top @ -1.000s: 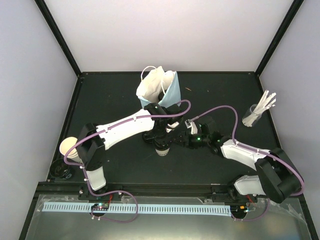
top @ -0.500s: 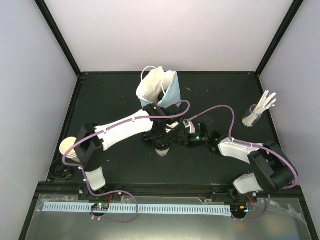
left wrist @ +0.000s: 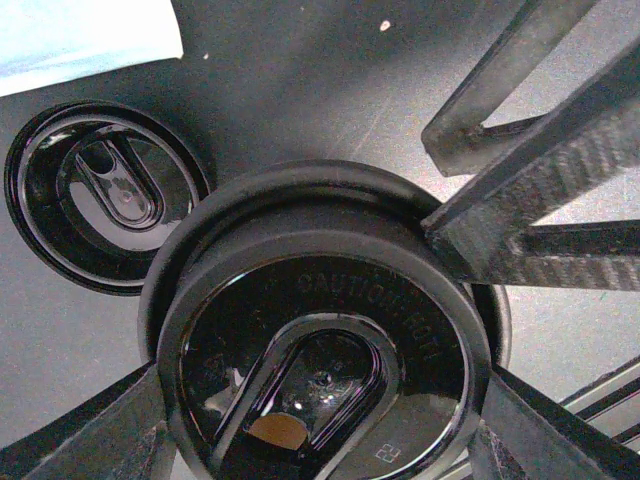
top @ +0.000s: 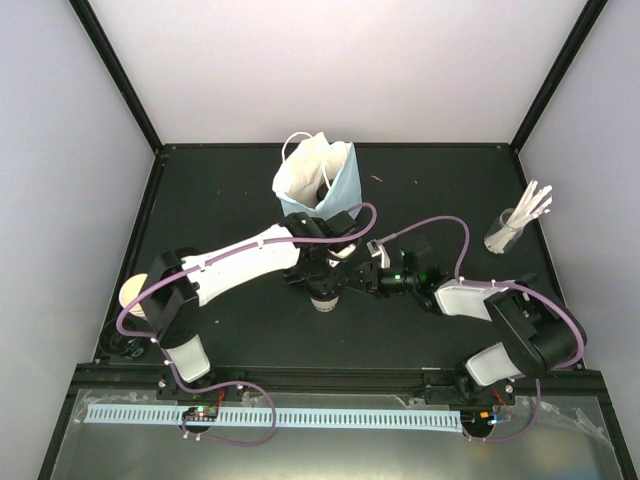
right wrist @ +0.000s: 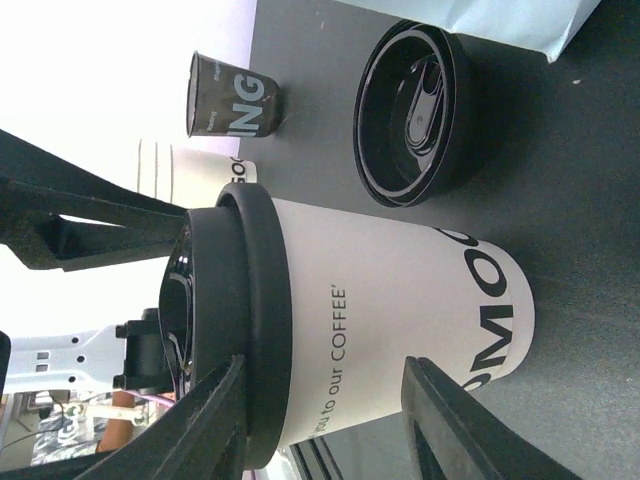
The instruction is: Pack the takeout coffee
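From above, your left gripper [top: 321, 285] sits at the centre of the black table [top: 230, 190], clamped around the lidded cup [top: 322, 300]; that cup stands upright just below the light-blue bag [top: 330, 185]; your right gripper [top: 353, 279] reaches in from the right, just beside the cup; a bare cream cup [top: 131, 297] stands at the left edge, half hidden by the left arm [top: 240, 258]; the glass of white sticks [top: 512, 228] stands well apart at the right.

In your left wrist view, the cup's black lid fills the lower centre; your two fingers [left wrist: 90, 430] press against its rim, one on either side; a loose lid [left wrist: 105, 195] lies flat at the upper left, near the cup; the right gripper's fingers enter from the upper right, one tip at the lid's rim.

Your right wrist view is turned sideways, so the cup spans the middle with its lid to the left; your fingers [right wrist: 215, 425] rise from the bottom edge, spread apart and grasping nothing; the loose lid lies at the upper right beside the bag's corner; a dark printed cup [right wrist: 230, 105] stands at the upper left, with the bare cream cup just beside it.
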